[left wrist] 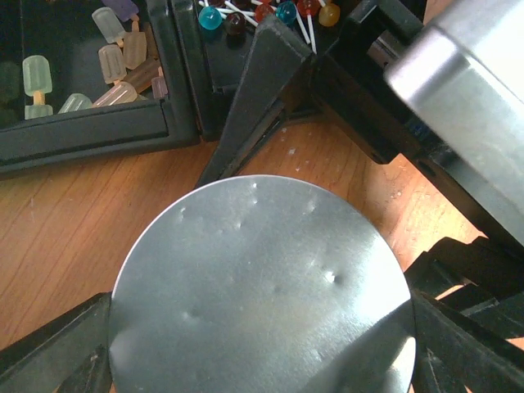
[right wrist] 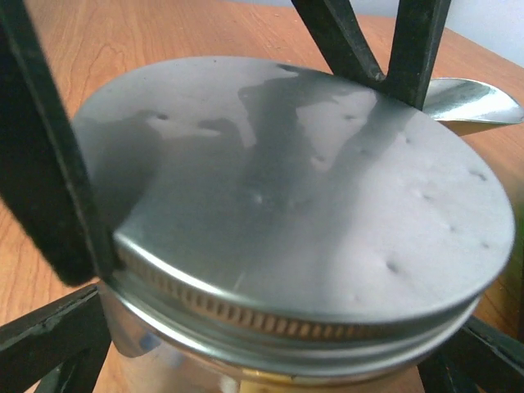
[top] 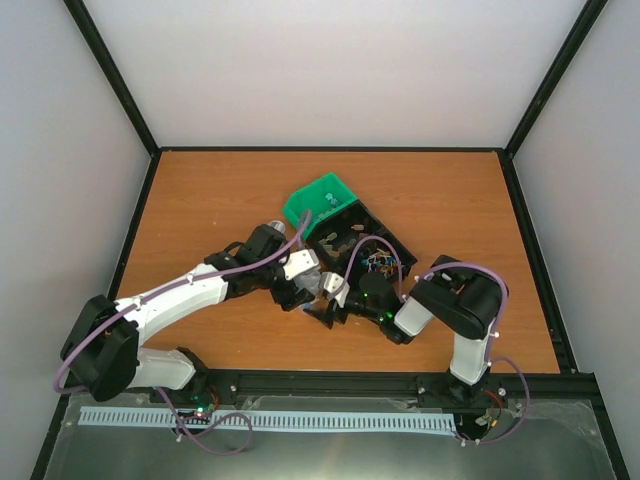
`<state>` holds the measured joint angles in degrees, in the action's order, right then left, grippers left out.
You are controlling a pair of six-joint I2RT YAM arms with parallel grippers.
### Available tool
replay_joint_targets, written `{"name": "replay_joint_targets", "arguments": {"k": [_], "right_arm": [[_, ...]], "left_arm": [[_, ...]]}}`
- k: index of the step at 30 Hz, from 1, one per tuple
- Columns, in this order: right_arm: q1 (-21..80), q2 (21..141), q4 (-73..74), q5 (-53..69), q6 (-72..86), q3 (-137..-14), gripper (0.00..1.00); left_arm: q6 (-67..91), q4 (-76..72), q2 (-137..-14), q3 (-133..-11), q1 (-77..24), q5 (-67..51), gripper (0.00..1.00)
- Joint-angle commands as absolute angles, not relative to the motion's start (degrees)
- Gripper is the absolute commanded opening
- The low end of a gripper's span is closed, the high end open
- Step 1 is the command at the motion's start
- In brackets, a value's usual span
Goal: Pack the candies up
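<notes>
A glass jar (right wrist: 164,360) with a dented silver screw lid (right wrist: 286,196) stands on the wooden table where both arms meet. My right gripper (right wrist: 262,360) is open around the jar just below the lid, with fingers at both lower corners. My left gripper (left wrist: 262,327) is shut on the lid (left wrist: 262,286), which fills the left wrist view. In the top view the left gripper (top: 322,288) and right gripper (top: 347,298) touch the same spot. The tiny bright chunky candies are hidden. The jar's contents cannot be seen.
A black compartment tray (top: 385,235) lies just beyond the grippers, with a green box (top: 322,203) at its far end. It holds pale popsicle-shaped gummies (left wrist: 115,57) and round lollipops (left wrist: 270,12). A shiny metal piece (right wrist: 471,98) lies behind the jar.
</notes>
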<state>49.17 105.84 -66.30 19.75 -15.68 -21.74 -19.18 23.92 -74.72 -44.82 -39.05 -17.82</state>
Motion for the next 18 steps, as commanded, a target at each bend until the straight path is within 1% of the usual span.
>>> {"name": "replay_joint_targets", "arguments": {"k": [1,7,8,11,14,18], "right_arm": [[49.2,107.0,-68.0,18.4,-13.7,-23.3,0.99],[49.4,108.5,-68.2,17.3,-13.5,-24.5,0.97],[49.4,108.5,-68.2,17.1,-13.8,-24.4,0.96],[49.3,108.5,-68.4,16.9,-14.4,-23.6,0.84],[49.3,108.0,-69.1,18.2,-14.7,-22.3,0.76],[49.2,107.2,-69.3,19.7,-15.0,-21.5,0.72]], "left_arm": [[-16.4,26.6,-75.8,-43.6,-39.5,-16.8,0.73],[-16.7,27.0,-76.9,-44.7,-39.8,-19.3,0.73],[-17.2,27.2,-76.8,-44.5,-39.8,-19.2,0.73],[-19.2,27.3,-76.4,-43.7,-39.8,-20.4,0.74],[-22.3,29.8,-76.1,-43.2,-39.8,-21.3,0.73],[-30.5,32.5,-75.5,-42.7,-39.5,-22.4,0.74]]}}
